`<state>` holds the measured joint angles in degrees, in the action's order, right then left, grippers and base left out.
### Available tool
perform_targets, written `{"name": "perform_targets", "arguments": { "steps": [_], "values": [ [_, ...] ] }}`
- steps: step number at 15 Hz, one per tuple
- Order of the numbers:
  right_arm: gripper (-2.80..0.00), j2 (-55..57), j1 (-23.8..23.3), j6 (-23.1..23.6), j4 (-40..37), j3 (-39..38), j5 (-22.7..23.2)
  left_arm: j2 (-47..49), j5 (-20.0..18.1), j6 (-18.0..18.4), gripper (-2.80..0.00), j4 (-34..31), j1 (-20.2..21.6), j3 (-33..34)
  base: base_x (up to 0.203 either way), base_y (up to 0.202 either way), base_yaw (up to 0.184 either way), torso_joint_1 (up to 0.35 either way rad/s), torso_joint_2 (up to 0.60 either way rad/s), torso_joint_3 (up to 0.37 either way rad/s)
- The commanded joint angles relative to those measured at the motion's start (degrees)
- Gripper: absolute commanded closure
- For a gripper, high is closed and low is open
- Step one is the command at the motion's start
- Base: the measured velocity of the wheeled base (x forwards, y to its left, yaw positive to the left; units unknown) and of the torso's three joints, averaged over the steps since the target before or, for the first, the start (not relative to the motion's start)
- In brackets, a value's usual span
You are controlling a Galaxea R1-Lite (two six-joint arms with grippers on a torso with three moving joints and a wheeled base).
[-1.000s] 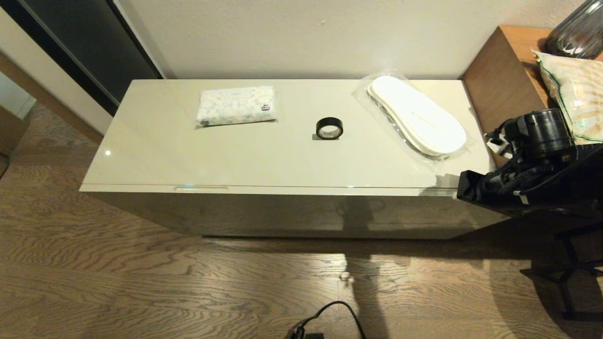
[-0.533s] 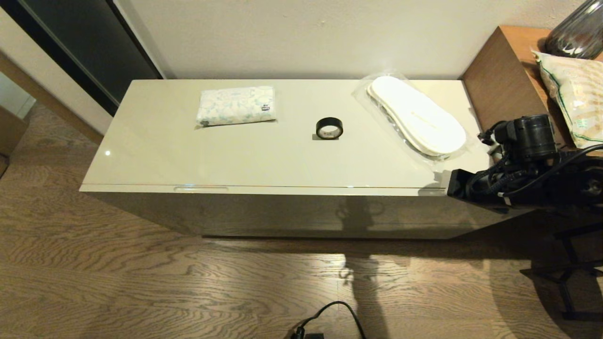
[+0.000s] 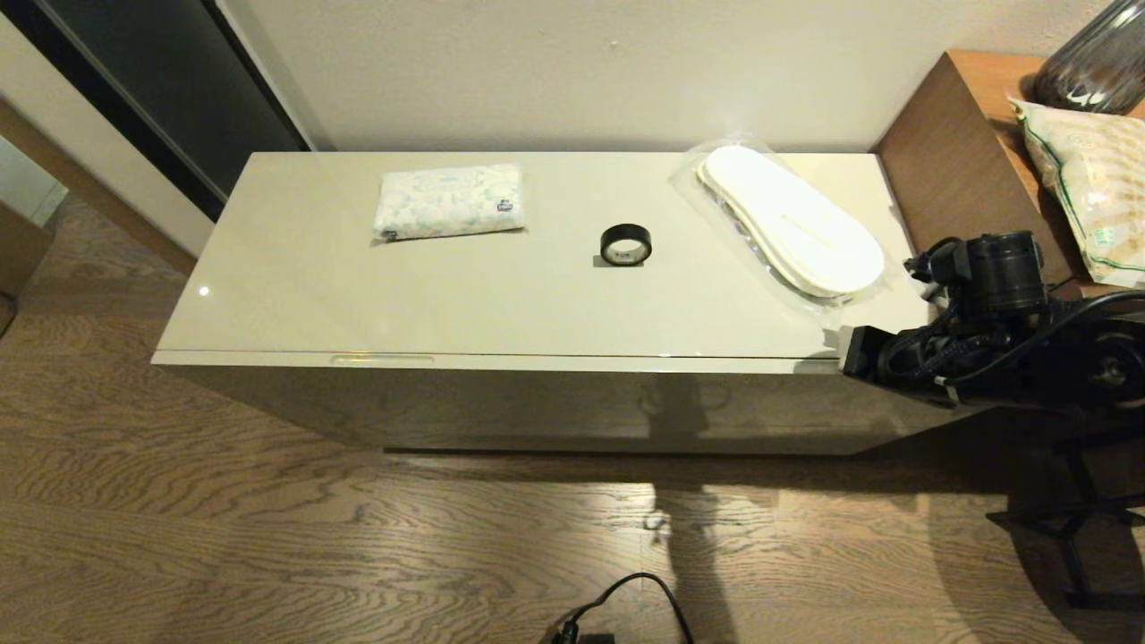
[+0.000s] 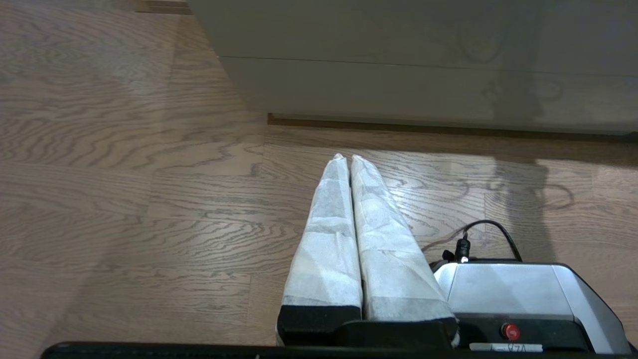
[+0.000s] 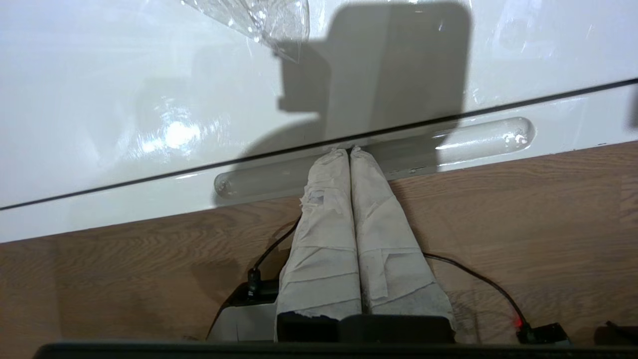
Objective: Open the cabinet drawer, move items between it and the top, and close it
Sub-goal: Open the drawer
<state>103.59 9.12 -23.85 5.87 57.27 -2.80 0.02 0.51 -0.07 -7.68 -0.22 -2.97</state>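
Observation:
The cabinet drawer [image 3: 537,361] is closed under the glossy cream top [image 3: 501,295]. On the top lie the white tissue pack [image 3: 447,201], the black tape roll [image 3: 625,243] and the bagged white slippers [image 3: 792,219]. My right arm [image 3: 975,353] reaches over the cabinet's front right corner. In the right wrist view my right gripper [image 5: 349,149] is shut, its tips at the drawer's right oblong notch [image 5: 473,137], just below the seam. The left notch [image 3: 382,360] is free. My left gripper [image 4: 347,158] hangs shut and empty over the floor.
A brown wooden side unit [image 3: 948,152] adjoins the cabinet's right end, carrying a beige green-edged bag [image 3: 1087,188] and a dark glass vase [image 3: 1096,63]. A black cable [image 3: 626,595] lies on the wood floor in front. The wall runs behind the cabinet.
My right arm has moved lower, bringing its gripper down to the drawer's front edge at the right notch. The items on the top have not moved.

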Motion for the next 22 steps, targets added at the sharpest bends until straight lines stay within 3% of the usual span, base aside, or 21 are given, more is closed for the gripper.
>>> {"name": "perform_targets", "arguments": {
  "steps": [1, 7, 12, 16, 20, 22],
  "values": [
    [0.0, 2.72, 0.02, -0.23, -1.05, -1.92, 0.3, -0.02, 0.02, -0.01, 0.0, -0.05, -0.04, -0.01, 0.0, 0.0, 0.0, 0.0, 0.0, 0.0],
    [0.0, -1.08, 0.11, -1.22, -2.37, -7.62, 0.64, -0.02, 0.02, -0.01, 0.0, -0.05, 0.04, -0.01, 0.0, 0.0, 0.0, 0.0, 0.0, 0.0],
    [0.0, -10.4, 0.11, -1.38, -14.61, -10.41, 0.91, -0.02, 0.02, -0.01, 0.0, -0.05, -0.02, -0.01, 0.0, 0.0, 0.0, 0.0, 0.0, 0.0],
    [0.0, -27.2, 0.82, -1.4, -28.23, -14.34, 1.67, -0.02, 0.02, -0.01, 0.0, -0.05, 0.03, -0.01, 0.0, 0.0, 0.0, 0.0, 0.0, 0.0],
    [0.0, -47.4, 1.01, -2.0, -46.0, -12.83, 1.68, -0.02, 0.02, -0.01, 0.0, -0.05, -0.04, -0.01, 0.0, 0.0, 0.0, 0.0, 0.0, 0.0],
    [0.0, -52.62, 1.0, -6.91, -55.66, -8.08, 1.26, -0.02, 0.02, -0.01, 0.0, -0.05, 0.04, -0.01, 0.0, 0.0, 0.0, 0.0, 0.0, 0.0]
  ]
}}
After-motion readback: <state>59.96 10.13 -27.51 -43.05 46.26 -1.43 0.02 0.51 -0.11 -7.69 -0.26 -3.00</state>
